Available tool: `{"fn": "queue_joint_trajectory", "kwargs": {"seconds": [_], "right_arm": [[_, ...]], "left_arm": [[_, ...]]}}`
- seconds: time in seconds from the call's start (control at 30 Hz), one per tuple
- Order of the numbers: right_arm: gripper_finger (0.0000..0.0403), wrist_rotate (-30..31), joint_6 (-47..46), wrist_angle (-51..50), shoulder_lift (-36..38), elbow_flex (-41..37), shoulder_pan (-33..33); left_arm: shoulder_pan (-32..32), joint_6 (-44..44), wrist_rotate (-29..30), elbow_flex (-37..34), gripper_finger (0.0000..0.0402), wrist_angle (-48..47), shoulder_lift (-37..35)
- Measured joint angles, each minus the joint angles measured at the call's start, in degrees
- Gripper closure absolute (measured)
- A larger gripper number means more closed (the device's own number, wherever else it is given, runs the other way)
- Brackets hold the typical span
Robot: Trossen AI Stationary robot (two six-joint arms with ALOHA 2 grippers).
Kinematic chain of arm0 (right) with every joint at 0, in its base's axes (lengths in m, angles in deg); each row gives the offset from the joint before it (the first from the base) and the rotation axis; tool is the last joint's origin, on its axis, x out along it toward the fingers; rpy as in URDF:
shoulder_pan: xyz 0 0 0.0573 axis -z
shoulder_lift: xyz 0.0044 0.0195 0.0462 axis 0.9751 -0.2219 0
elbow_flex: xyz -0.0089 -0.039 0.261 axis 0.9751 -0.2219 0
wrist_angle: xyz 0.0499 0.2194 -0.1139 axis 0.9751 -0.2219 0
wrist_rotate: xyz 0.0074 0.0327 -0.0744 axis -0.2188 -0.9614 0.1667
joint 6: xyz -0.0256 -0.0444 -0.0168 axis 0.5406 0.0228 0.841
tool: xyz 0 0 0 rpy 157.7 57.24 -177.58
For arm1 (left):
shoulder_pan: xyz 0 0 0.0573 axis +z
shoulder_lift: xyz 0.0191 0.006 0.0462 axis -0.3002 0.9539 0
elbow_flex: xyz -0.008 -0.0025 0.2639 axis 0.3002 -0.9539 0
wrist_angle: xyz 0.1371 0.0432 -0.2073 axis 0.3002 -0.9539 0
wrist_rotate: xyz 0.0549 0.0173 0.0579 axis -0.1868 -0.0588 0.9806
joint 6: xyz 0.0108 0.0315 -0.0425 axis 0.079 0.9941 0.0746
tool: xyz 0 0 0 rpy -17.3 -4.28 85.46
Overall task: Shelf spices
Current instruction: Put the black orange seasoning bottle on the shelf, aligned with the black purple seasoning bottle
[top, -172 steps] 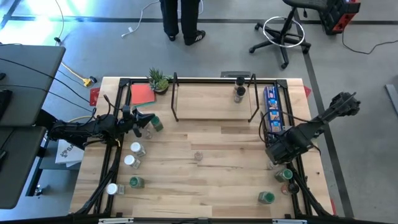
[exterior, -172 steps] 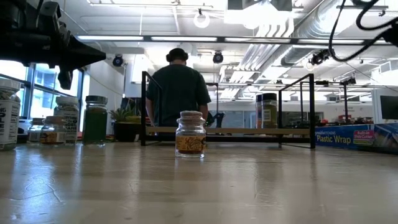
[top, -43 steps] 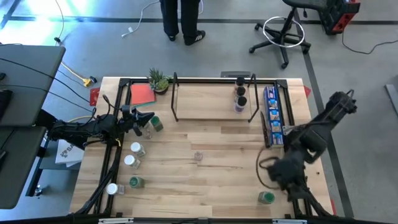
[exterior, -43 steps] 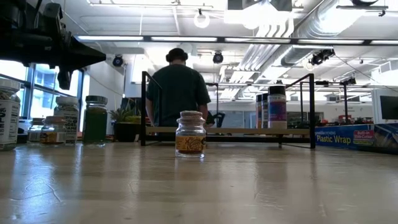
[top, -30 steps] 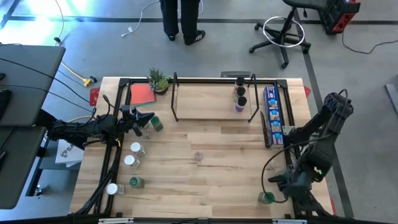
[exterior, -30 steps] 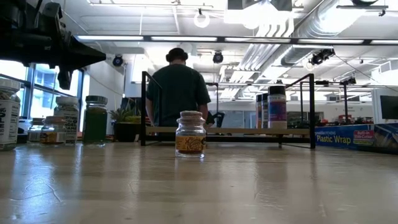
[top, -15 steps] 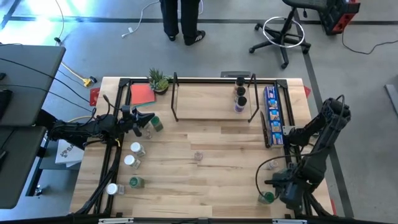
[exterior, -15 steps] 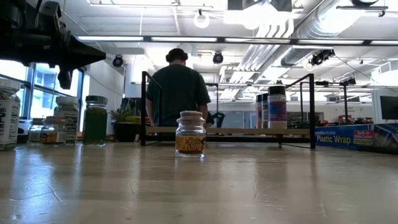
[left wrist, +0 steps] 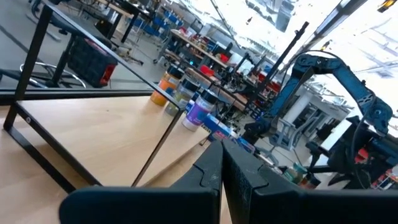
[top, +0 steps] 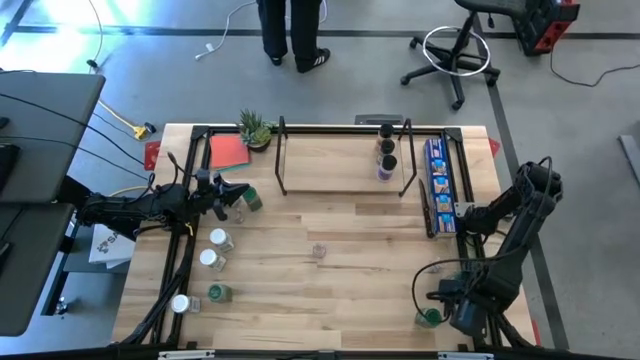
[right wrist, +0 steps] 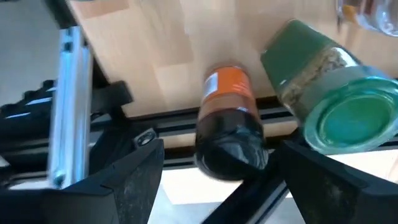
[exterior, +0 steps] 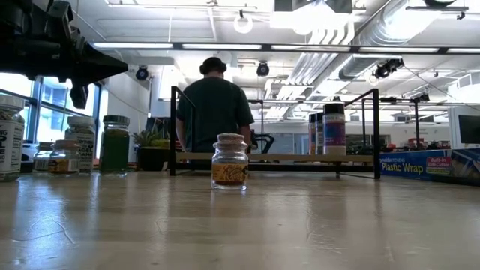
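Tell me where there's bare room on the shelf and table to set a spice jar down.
The shelf is bare across its left and middle; three jars crowd its right rail. The tabletop is open around the lone small jar at centre. Crowded spots: the left edge, where jars cluster, and the front right corner by the right gripper and the green-lidded jar.
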Motion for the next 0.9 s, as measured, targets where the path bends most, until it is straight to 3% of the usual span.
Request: {"fn": "queue_joint_trajectory", "kwargs": {"seconds": [0.9], "right_arm": [[0.0098, -1.93, 4.47, 12.85, -0.48, -11.46, -0.61]], "left_arm": [[0.00, -2.52, -1.07, 0.02, 0.0400, 0.58, -0.01]]}}
